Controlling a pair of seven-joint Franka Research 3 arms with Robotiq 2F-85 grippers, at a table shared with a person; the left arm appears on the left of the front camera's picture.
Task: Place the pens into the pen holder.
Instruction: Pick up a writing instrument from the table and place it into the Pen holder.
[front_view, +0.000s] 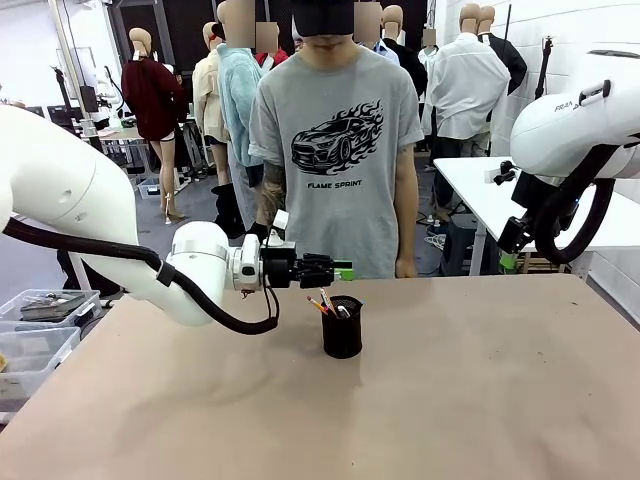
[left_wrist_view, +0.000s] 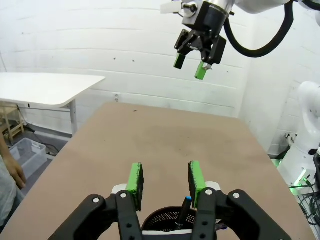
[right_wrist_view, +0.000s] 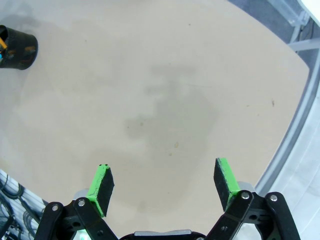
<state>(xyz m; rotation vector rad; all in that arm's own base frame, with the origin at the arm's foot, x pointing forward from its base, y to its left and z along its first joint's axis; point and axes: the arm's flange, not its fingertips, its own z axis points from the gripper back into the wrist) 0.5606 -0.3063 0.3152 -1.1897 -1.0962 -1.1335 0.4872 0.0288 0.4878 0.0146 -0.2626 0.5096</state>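
Left gripper (front_view: 345, 270) hovers just above the pen holder (front_view: 342, 328), its green pads parted with nothing between them. From its own wrist camera a dark pen with a blue end (left_wrist_view: 184, 209) stands in the mesh cup directly below the fingers (left_wrist_view: 135, 181). Right gripper (right_wrist_view: 165, 190) hangs high over bare table (right_wrist_view: 165, 100) well off to the side, jaws spread wide and empty.

From the front, the pens (front_view: 328, 304) sit in the black wire-mesh holder near the middle of the table, tips leaning out above the rim; an orange one (front_view: 317, 303) shows among them. No loose pen shows on the table, so the placing looks done or nearly so.

Such pens are likely light, stiff and smooth, best pinched across the barrel near mid-length. The cup itself looks light and could tip or slide if a finger knocks its rim.

A person in a grey printed T-shirt (front_view: 338, 140) stands at the far edge, just behind the holder. Clear plastic bins (front_view: 40, 325) sit beside the table on the robot's left. Nothing on the tabletop crowds the cup.
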